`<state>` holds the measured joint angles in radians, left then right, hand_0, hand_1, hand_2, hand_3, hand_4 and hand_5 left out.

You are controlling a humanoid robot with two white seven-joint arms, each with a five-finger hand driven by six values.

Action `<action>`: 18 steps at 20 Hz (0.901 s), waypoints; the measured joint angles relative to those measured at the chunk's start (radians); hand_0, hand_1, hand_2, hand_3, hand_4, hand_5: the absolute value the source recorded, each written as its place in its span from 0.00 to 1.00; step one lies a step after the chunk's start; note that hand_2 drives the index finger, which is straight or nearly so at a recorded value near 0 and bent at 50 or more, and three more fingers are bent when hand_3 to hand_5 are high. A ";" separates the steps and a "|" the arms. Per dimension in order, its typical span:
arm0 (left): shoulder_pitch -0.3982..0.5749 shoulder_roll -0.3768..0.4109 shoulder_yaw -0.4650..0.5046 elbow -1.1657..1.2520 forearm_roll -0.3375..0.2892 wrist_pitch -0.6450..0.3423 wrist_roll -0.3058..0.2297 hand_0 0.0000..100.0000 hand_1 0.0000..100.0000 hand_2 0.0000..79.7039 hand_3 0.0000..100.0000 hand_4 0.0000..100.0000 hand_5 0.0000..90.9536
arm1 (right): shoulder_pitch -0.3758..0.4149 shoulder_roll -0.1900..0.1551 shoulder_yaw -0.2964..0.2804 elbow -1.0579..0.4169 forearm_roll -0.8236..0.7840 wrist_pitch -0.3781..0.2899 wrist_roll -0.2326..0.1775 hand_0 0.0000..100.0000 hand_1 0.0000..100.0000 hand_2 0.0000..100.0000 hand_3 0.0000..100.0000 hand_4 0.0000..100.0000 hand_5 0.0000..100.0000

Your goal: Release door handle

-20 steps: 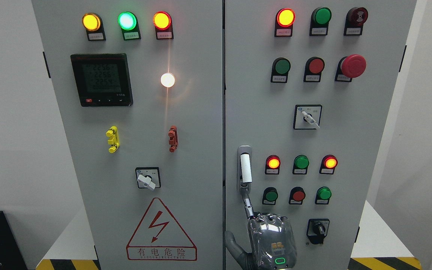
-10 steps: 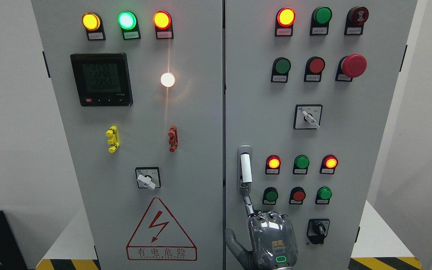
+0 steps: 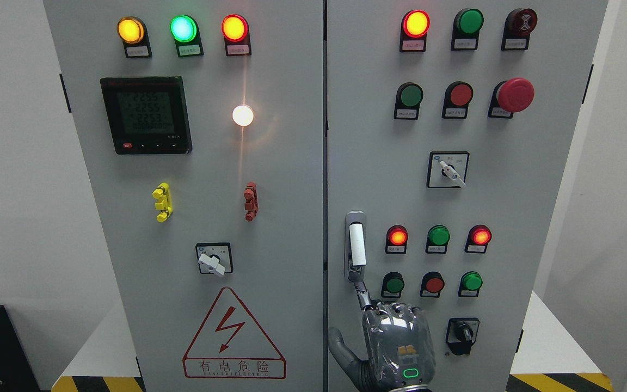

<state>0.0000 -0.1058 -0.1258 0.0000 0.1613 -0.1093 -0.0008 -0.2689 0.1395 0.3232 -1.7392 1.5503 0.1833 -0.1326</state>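
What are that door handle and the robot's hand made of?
The handle looks like white plastic in a shiny metal frame, which glints. The hand seems to be glossy grey metal or plastic, judging by its bright reflections; I cannot tell which.

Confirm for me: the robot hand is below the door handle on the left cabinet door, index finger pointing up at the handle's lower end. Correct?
Not quite. The door handle is on the right cabinet door, not the left. The rest holds: the head view shows the right robot hand below it, with its index finger pointing up at the handle's lower end.
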 measured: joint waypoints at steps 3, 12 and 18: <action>0.000 0.000 0.000 0.000 0.000 0.000 0.000 0.12 0.56 0.00 0.00 0.00 0.00 | 0.001 0.000 0.000 -0.008 0.000 -0.002 -0.003 0.34 0.31 0.30 0.91 0.98 1.00; 0.000 0.000 0.000 0.000 0.000 0.000 0.000 0.12 0.56 0.00 0.00 0.00 0.00 | 0.013 0.000 0.001 -0.029 -0.002 -0.004 -0.006 0.35 0.32 0.35 0.92 0.98 1.00; 0.000 0.000 0.000 0.000 0.000 0.000 0.000 0.12 0.56 0.00 0.00 0.00 0.00 | 0.020 -0.001 0.000 -0.048 -0.004 -0.009 -0.001 0.39 0.33 0.47 0.97 0.98 1.00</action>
<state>0.0000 -0.1058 -0.1258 0.0000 0.1613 -0.1093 -0.0008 -0.2490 0.1382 0.3236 -1.7871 1.5459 0.1739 -0.1331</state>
